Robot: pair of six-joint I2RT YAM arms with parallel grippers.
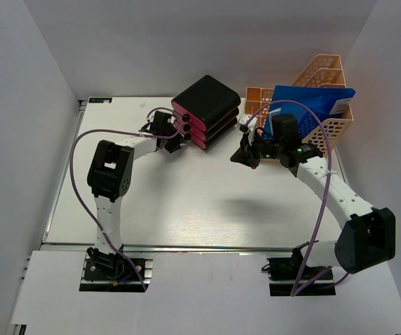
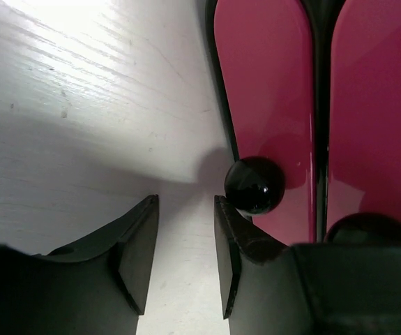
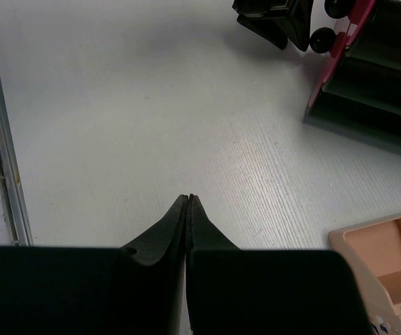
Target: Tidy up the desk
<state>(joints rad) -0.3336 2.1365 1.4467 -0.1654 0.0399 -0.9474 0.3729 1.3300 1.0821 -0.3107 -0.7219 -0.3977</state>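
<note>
The white desk spreads under both arms. At its back stands a black-and-pink drawer box. My left gripper sits low at the box's front left corner. In the left wrist view it is open, and only bare desk shows between its fingers. A round black knob on a pink drawer front lies just outside the right finger. My right gripper hovers over mid-desk. It is shut and empty.
A peach mesh file rack holding a blue folder stands at the back right. A peach compartment lies near the right gripper. A silver rail lines the desk's front edge. White walls enclose the sides.
</note>
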